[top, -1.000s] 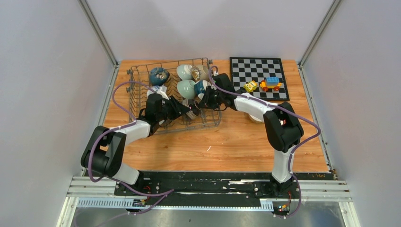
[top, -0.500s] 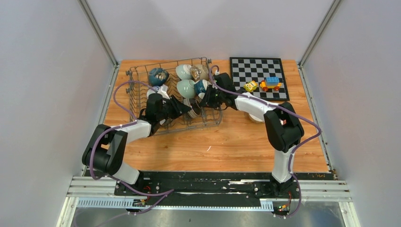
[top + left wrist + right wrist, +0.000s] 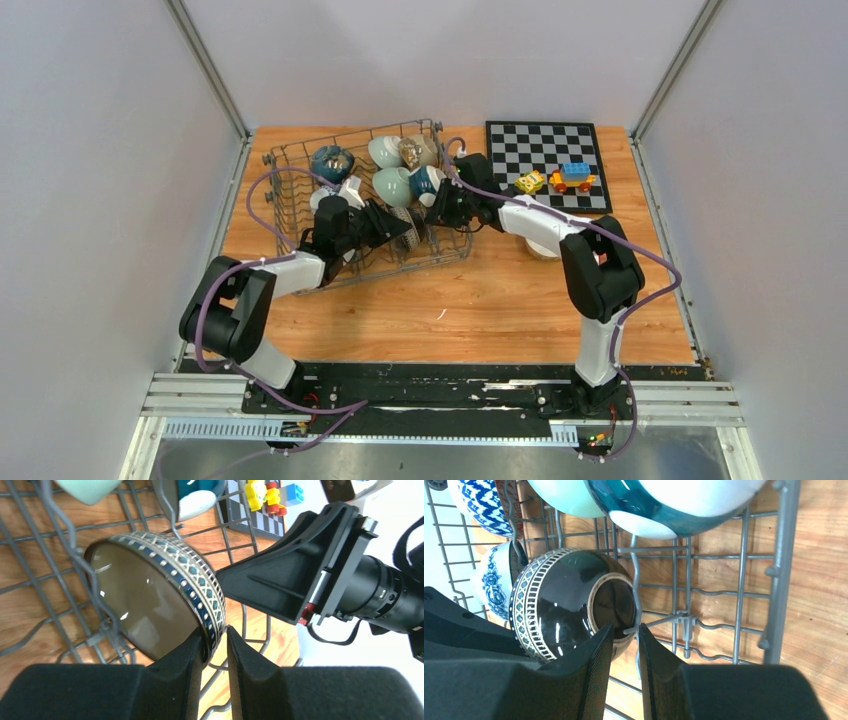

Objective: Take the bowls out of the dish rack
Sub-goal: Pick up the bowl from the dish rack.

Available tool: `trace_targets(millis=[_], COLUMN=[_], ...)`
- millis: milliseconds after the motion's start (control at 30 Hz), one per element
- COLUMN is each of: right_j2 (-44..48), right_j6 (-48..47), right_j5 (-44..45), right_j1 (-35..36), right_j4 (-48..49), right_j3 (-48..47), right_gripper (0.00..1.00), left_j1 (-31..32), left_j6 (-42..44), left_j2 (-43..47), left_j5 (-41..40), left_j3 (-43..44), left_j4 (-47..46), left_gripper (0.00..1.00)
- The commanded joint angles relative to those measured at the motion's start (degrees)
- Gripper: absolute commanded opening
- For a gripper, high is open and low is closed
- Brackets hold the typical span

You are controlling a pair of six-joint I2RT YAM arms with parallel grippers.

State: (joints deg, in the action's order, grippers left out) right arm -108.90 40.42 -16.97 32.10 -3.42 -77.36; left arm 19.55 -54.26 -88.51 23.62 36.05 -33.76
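The grey wire dish rack (image 3: 350, 133) stands at the back left and holds several bowls. A dark bowl with a blue-and-white patterned band (image 3: 406, 233) lies on its side near the rack's front. My left gripper (image 3: 216, 640) is shut on its rim (image 3: 212, 625), one finger inside and one outside. From the other side, my right gripper (image 3: 625, 632) stands narrowly open. The bowl's foot ring (image 3: 611, 605) and a wire prong (image 3: 636, 600) sit between its fingertips. Pale green (image 3: 392, 186), teal (image 3: 426, 181) and blue-and-white (image 3: 484, 502) bowls sit behind.
A black-and-white chessboard (image 3: 545, 148) lies at the back right with small toy blocks (image 3: 572, 177) on its near edge. A pale round dish (image 3: 541, 250) shows partly under my right arm. Bare wooden tabletop (image 3: 450, 300) spreads in front of the rack.
My left fingers have closed onto the dark bowl's rim and that arm has moved a little to the right. The rack has shifted and tilted slightly. My right jaws have eased apart a touch.
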Motion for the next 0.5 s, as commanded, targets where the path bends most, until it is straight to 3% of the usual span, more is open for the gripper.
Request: trace_targets(millis=[0, 467], right_j2=[0.6, 1.5], right_j6=[-0.5, -1.0], right_j5=[-3.0, -2.4], right_j1=[0.9, 0.8], right_j4=[-2.1, -2.4], right_j3=[0.3, 0.7], right_gripper=[0.29, 0.29], left_j1=[1.8, 2.2], left_j6=[-0.5, -1.3], left_j2=[-1.6, -2.8], left_j5=[1.6, 2.3], left_j3=[2.8, 3.1], left_j4=[-4.4, -6.8], left_gripper=[0.0, 0.0])
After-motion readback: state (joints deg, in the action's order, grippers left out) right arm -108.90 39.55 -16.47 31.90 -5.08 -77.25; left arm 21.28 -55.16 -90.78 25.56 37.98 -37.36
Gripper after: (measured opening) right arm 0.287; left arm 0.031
